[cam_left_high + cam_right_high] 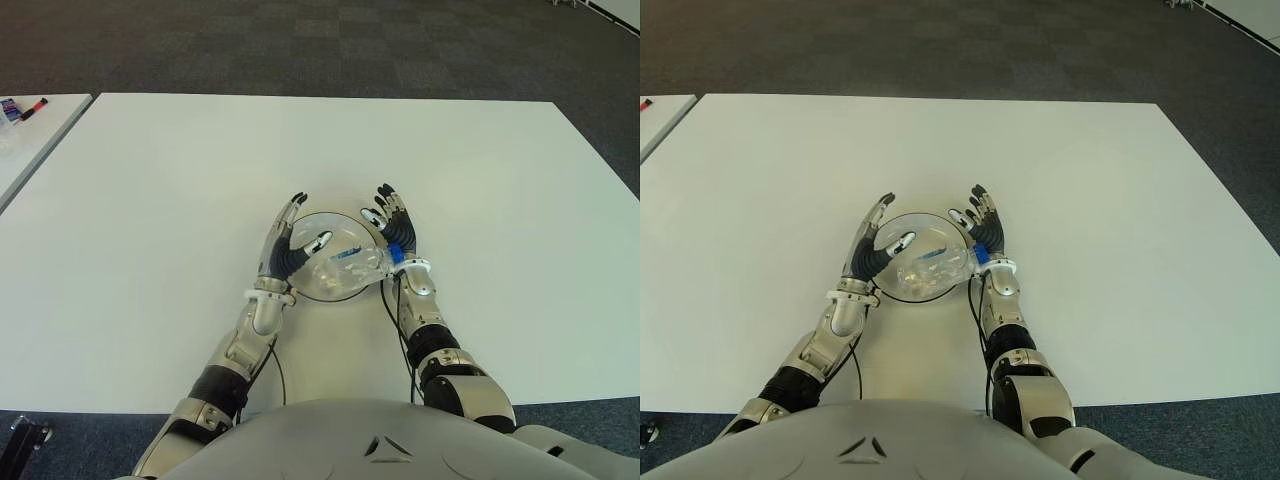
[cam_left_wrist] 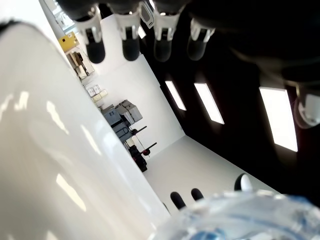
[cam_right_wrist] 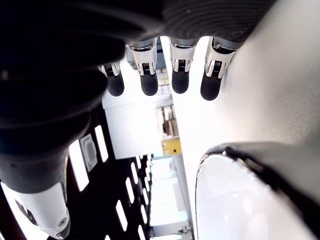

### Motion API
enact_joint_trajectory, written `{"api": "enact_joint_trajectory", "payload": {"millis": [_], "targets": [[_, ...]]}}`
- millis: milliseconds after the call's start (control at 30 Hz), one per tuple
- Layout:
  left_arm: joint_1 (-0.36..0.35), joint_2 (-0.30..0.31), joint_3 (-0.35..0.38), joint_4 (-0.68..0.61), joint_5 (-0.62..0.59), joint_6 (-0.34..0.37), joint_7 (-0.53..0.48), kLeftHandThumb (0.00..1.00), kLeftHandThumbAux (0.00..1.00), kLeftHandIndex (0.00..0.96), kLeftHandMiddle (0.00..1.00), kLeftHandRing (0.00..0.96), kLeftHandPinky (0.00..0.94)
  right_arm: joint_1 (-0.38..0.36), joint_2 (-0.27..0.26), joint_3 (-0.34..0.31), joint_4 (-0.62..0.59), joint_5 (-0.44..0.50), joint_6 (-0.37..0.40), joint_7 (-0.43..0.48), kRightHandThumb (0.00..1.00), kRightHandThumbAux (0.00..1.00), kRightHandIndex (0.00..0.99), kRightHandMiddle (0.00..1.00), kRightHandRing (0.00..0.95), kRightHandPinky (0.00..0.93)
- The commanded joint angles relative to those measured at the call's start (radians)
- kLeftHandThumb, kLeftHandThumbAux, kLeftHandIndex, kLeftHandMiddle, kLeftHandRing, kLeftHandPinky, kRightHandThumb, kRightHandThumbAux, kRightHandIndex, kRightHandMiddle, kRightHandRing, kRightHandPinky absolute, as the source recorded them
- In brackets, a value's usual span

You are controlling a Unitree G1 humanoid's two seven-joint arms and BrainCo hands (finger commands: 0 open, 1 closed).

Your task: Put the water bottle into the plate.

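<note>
The white worktop fills most of the eye views, with dark carpet across the top of the frame. Just below the centre sits the plate, a clear round dish, and the bottle lies on its side inside it, blue cap toward the right edge of the plate.

The bottle looks like thin clear plastic: probably light, smooth and rather slippery, and likely to dent under a hard squeeze. Lying flat it may roll. The body, around its middle, seems the best place to take hold, with fingers on opposite sides; the cap end is narrower and stiffer.

The left hand shows at the plate's left rim and the right hand at its right rim, palms facing each other across the dish. Both are released, fingers stretched out and holding nothing; each wrist view shows straight fingertips with open space beyond. The bottle lies between them, its cap end just beside the right palm, though contact cannot be told. The task appears essentially done.
</note>
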Motion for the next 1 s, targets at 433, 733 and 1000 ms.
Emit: {"api": "enact_joint_trajectory", "payload": {"millis": [433, 733, 1000], "targets": [[-0.009, 0.008, 0.001, 0.032, 0.000, -0.026, 0.005, 0.115, 0.281, 0.000, 0.000, 0.000, 0.000, 0.048, 0.019, -0.003, 0.056, 0.005, 0.059, -0.011, 0.161, 0.732, 0.039, 0.041, 0.052, 0.115], [-0.009, 0.011, -0.001, 0.031, 0.004, -0.013, -0.004, 0.114, 0.280, 0.000, 0.000, 0.000, 0.000, 0.049, 0.018, -0.002, 0.053, 0.003, 0.060, -0.012, 0.160, 0.735, 0.038, 0.041, 0.052, 0.118], [-0.008, 0.012, -0.002, 0.028, 0.002, -0.004, -0.012, 0.112, 0.279, 0.000, 0.000, 0.000, 0.000, 0.049, 0.018, -0.002, 0.054, 0.003, 0.061, -0.013, 0.161, 0.737, 0.038, 0.042, 0.053, 0.119]]}}
